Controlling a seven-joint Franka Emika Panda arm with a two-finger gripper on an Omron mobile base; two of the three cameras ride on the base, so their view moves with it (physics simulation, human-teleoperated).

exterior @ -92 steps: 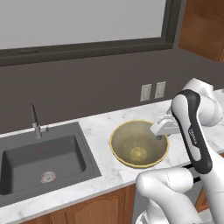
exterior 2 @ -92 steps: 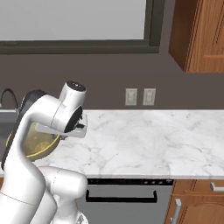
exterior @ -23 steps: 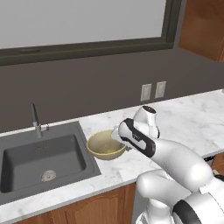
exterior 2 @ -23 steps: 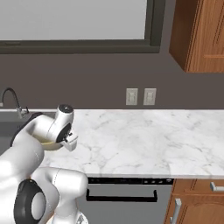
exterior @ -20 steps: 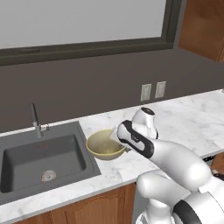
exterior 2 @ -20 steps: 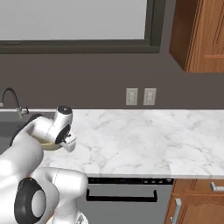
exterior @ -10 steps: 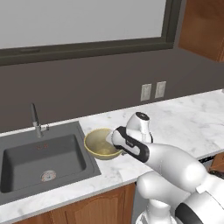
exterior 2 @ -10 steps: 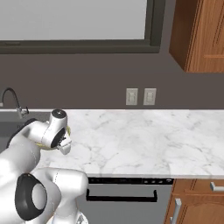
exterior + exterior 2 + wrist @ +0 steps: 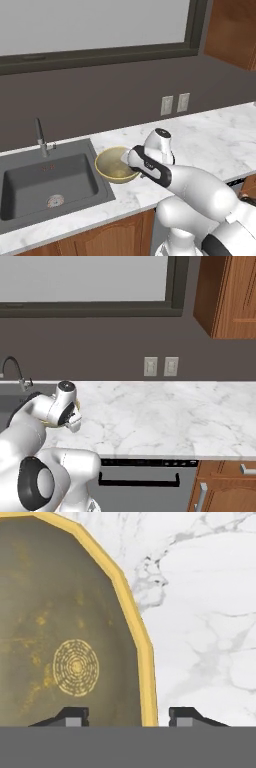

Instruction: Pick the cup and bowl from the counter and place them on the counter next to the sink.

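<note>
You had the bowl sitting on the white marble bench, just right of the sink and close beside its rim; the faucet stood at the far edge of the basin. In the hand view the tool was spread, one fingertip over the bowl's inside and the other over bare marble, the yellowish rim running between them; you could not tell whether either fingertip touched the rim. Two wall outlets sat on the dark wall behind the bench.
</note>
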